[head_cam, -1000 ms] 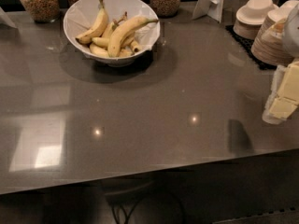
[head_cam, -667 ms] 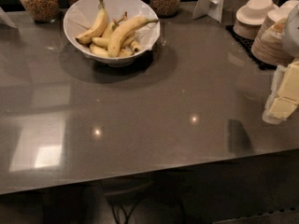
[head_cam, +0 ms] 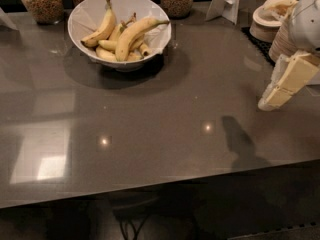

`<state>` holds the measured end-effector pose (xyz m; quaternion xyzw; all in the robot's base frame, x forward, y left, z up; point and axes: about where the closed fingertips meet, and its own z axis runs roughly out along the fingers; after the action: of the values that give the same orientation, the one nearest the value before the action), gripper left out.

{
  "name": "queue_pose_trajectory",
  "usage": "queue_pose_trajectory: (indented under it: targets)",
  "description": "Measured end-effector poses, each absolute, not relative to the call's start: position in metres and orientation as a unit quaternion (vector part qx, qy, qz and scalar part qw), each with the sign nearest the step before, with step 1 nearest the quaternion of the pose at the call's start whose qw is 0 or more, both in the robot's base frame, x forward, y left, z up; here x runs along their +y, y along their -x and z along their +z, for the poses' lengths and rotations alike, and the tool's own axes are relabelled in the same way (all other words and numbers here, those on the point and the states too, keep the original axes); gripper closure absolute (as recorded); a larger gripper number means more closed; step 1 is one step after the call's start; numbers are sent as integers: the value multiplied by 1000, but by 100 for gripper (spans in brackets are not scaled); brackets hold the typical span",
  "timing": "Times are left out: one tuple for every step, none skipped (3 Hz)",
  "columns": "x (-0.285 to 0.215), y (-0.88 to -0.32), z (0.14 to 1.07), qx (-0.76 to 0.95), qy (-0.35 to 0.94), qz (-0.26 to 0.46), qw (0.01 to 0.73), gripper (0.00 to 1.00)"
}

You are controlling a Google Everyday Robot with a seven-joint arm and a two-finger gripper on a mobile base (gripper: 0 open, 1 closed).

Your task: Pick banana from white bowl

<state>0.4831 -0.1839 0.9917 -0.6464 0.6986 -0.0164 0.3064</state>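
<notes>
The top edge cuts off the jars [head_cam: 42,1] behind the white bowl [head_cam: 86,15], so we see only their glass bellies, filled with brown grainy stuff. The right edge cuts off most of the arm. What shows is a pale rounded shell, and below it the gripper [head_cam: 270,100], a cream, slab-like shape slanting down and to the left. It hangs above the table's right side, well apart from the bowl. We cannot tell whether it is parted or closed, as its parts overlap from this angle. It carries nothing that we can see. Its dark, blurred shadow [head_cam: 240,141] lies on the table [head_cam: 165,134], a smooth grey top glossy enough to show soft light patches.

The banana [head_cam: 134,34] lies in the white bowl at the table's far left, on top of the others. It is thick, curved and yellow, and its thin dark-tipped stem points right over the rim. A slimmer banana [head_cam: 102,29] leans on the bowl's left wall. Short small bananas [head_cam: 112,46] are partly hidden beneath the big one. The bowl is wide and round, with sloping matte sides. Far right, a stack of cream dishes [head_cam: 267,19] is partly hidden by the arm.
</notes>
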Motion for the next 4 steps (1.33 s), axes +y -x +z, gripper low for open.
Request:
queue_pose_trajectory:
  targets:
    - [-184, -483, 992, 698, 646, -17, 307, 0]
    - [-180, -485, 994, 691, 651, -25, 315, 0]
    - [-164, -508, 995, 656, 670, -38, 345, 0]
    - [-140, -543, 996, 611, 693, -48, 380, 0]
